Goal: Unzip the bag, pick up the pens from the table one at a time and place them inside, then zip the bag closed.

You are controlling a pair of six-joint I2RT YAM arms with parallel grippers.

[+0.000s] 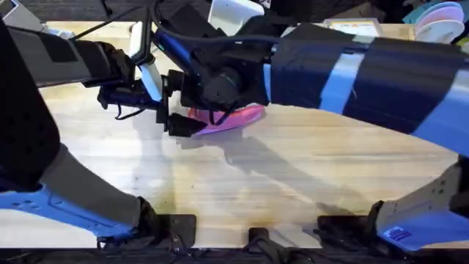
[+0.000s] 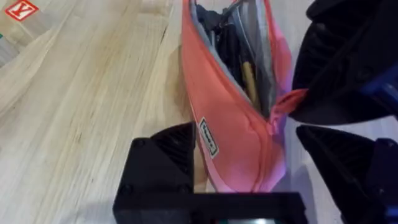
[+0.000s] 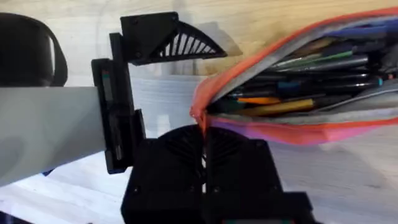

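While both arms are crowding over the middle of the overhead frame, the pink pencil pouch (image 1: 233, 119) is being held up by one end over the light wood table (image 1: 293, 176) just left of centre, mostly covered by the arms; only a pink sliver is showing beneath them. In the left wrist view the pouch (image 2: 239, 134) is running up the frame from bottom centre to top centre, its zipper mouth gaping toward the upper end; several pens (image 2: 247, 78) are lying inside it, among them an orange-yellow barrel and darker ones. The left end effector (image 2: 249, 152) is standing with its two black fingers apart, one on either side of the pouch's closed lower end; whether either finger is touching the fabric cannot be told. In the right wrist view the right end effector (image 3: 204, 140) is sitting at bottom centre with its fingers pressed together on the pouch's (image 3: 323, 127) end, pinching the fabric tab where the two pink edges are meeting; the open mouth is spreading away toward the upper right, and a bundle of pens (image 3: 298, 102) is showing inside, dark, orange and yellow. A red and white label (image 2: 20, 9) is lying on the table at the upper left of the left wrist view.
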